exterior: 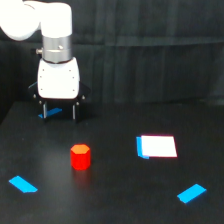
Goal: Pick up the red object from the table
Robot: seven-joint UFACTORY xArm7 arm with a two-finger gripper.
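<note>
Exterior view: I'm seeing the black surface [115, 200] filling most of the frame, with a dark backdrop behind it. I'm looking at the white xArm [47, 30] sitting at upper left of the exterior view, pointing down. Its end effector [60, 111] is hanging above the far left part of the surface, with two dark fingers [75, 111] showing apart, nothing between them, so I'm reading it as spread wide and holding nothing. A bit of blue is showing between the fingers, low behind them; I can't tell what it is.

White card [159, 146] is lying flat right of centre, with a blue edge along its left side.

Red object [80, 156] is standing upright on the surface, left of centre, nearer the camera than the end effector and slightly to its right in the exterior view. Well apart from the fingers, no contact. Its top is looking orange and hexagonal.

Two blue tape strips are lying flat: one [23, 184] at lower left, near the red object but not touching it, one [192, 193] at lower right, below the card.
</note>
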